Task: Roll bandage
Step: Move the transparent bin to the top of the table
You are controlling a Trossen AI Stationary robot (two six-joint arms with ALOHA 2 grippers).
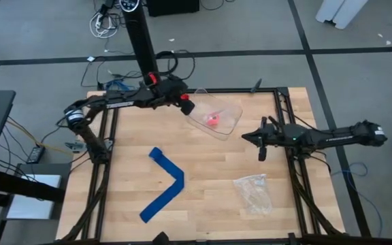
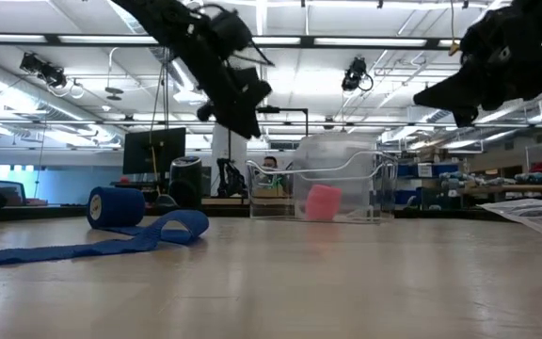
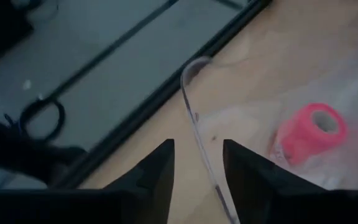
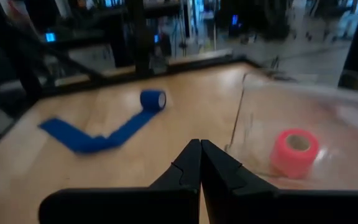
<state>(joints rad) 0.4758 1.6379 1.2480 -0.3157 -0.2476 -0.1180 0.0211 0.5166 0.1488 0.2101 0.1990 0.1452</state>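
Observation:
The bright blue bandage lies flat on the wooden table in a V. Its far end is partly rolled, and the roll also shows in the low view. My left gripper is open and raised at the far left rim of a clear tray. In the left wrist view its fingers stand on either side of that rim, above it. My right gripper is shut and empty, raised to the right of the tray.
The clear tray holds a small pink-red roll, also seen in the left wrist view. A clear plastic bag lies at the near right. Black frame rails run along the table's sides.

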